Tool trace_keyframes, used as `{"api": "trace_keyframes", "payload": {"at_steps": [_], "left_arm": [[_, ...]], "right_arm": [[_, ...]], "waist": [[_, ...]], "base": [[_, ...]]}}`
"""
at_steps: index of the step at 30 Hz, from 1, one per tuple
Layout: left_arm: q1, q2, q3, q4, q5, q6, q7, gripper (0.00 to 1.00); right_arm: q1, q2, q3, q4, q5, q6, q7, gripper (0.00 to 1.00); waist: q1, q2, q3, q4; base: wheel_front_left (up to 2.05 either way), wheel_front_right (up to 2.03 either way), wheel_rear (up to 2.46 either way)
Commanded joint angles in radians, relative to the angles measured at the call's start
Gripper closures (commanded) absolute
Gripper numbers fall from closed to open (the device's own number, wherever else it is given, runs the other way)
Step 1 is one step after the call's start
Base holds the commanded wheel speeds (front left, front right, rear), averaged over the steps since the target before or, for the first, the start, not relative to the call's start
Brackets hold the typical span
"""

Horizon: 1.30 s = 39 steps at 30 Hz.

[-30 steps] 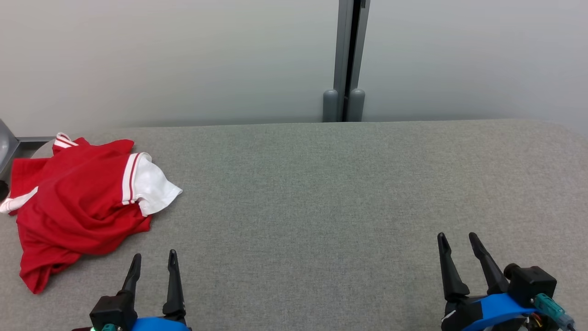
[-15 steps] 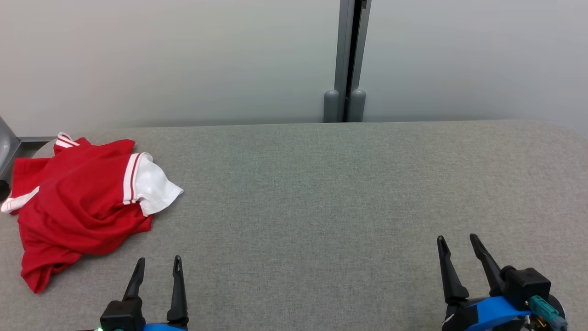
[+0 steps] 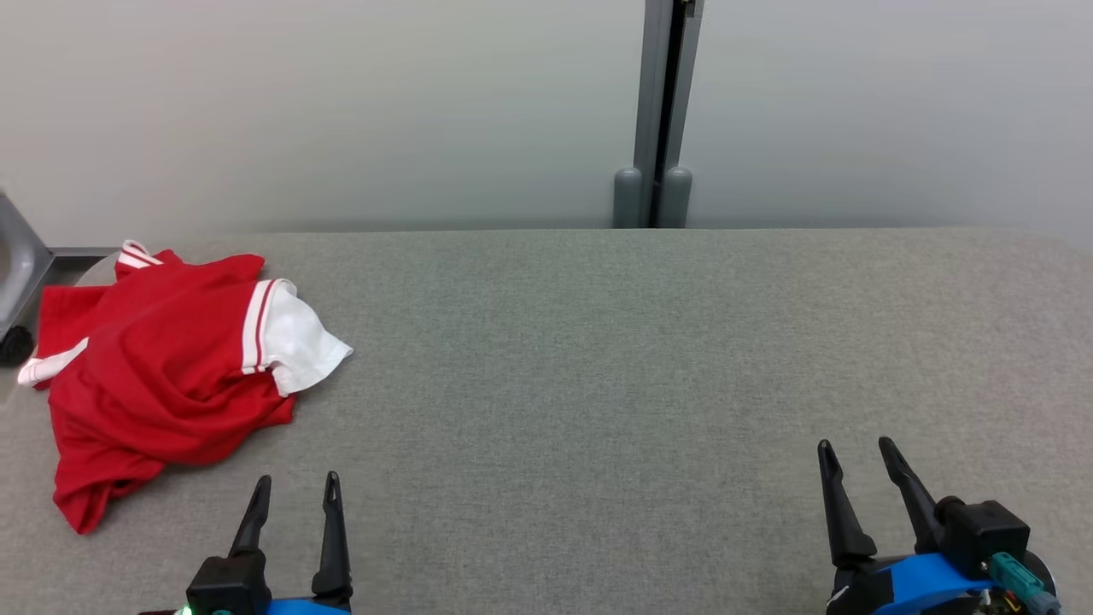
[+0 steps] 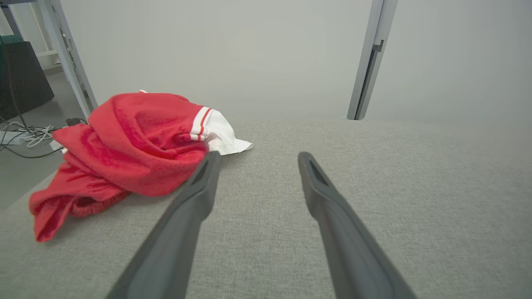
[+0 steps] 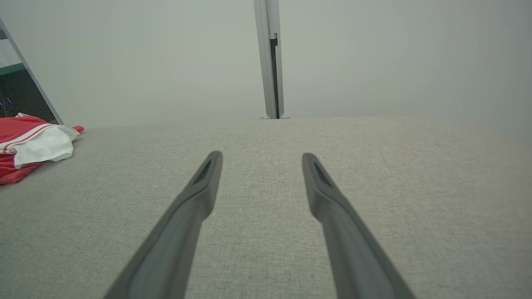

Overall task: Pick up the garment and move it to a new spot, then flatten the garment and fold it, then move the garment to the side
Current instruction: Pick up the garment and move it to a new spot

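- Zero grip so far: left jaws spread apart and empty at the lower left of the head view, fingers (image 3: 331, 534) pointing up the frame; right jaws likewise released and empty at the lower right, fingers (image 3: 839, 504) tilted slightly leftward.
- Lies as a crumpled heap at the left of the head view: red garment (image 3: 162, 376) with a white sleeve (image 3: 303, 346) turned toward the frame's middle, resting on the grey counter (image 3: 598, 359) close to its left edge.
- Sits just up-frame and to the left of the left jaws, near but apart; probably staged that way for a short reach by that arm.
- Shows at the far left edge of the right wrist view, well apart from the right jaws.
- Leaves the bare middle of the counter free, probably the new spot for laying out and flattening.
- Judged as the very start: pick-up not yet done, flattening, folding and moving aside all to come.
- Worth aiming at the raised red bulk, not the thin sleeve; bunched layers may come up unevenly.
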State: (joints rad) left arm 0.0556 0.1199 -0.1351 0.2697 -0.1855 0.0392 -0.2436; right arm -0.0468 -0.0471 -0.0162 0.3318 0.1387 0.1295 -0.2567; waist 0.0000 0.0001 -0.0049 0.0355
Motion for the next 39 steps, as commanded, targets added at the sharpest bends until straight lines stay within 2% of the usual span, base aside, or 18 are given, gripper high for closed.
{"api": "trace_keyframes", "payload": {"at_steps": [1,6,13,14,22,25,31,39], "left_arm": [[-0.009,0.004,0.006,-0.008,-0.005,0.007,-0.004,0.0],[-0.022,0.016,0.012,-0.029,-0.007,0.011,-0.007,0.0],[-0.025,0.022,0.01,-0.033,-0.009,0.012,-0.009,0.0],[-0.025,0.022,0.01,-0.033,-0.009,0.012,-0.009,0.0],[-0.004,0.03,0.014,-0.038,-0.014,0.021,-0.014,0.0],[0.003,0.031,0.017,-0.041,-0.018,0.028,-0.015,0.0],[0.019,0.036,0.023,-0.048,-0.027,0.032,-0.017,0.0],[0.002,0.023,0.029,-0.077,-0.054,0.032,-0.013,0.0]], "right_arm": [[0.014,-0.006,-0.001,-0.006,-0.004,0.002,-0.005,0.0],[0.016,-0.006,-0.003,-0.015,0.001,0.002,-0.005,0.0],[0.013,-0.006,-0.01,-0.021,-0.003,0.002,-0.006,0.0],[0.013,-0.006,-0.01,-0.021,-0.003,0.002,-0.006,0.0],[0.008,-0.006,-0.003,-0.012,0.012,0.002,-0.007,0.0],[0.004,-0.006,0.007,-0.01,0.011,0.002,-0.008,0.0],[-0.009,-0.006,0.019,-0.006,0.014,0.001,-0.008,0.0],[-0.008,-0.006,0.032,-0.001,0.008,0.001,-0.008,0.0]], "waist": [[0.0,-0.0001,0.004,0.013],[0.0,-0.0001,0.016,0.079],[0.0,-0.0001,0.028,0.232],[0.0,-0.0001,0.028,0.232],[0.0,-0.0001,0.025,0.397],[0.0,-0.0001,0.024,0.44],[0.0,-0.0001,0.026,0.474],[0.0,-0.0001,0.035,0.451]], "base": [[0.0,0.0,0.0],[0.0,0.0,0.0],[0.0,0.0,0.0],[0.0,0.0,0.0],[0.0,0.0,0.0],[0.0,0.0,0.0],[0.0,0.0,0.0],[0.0,0.0,0.0]]}}
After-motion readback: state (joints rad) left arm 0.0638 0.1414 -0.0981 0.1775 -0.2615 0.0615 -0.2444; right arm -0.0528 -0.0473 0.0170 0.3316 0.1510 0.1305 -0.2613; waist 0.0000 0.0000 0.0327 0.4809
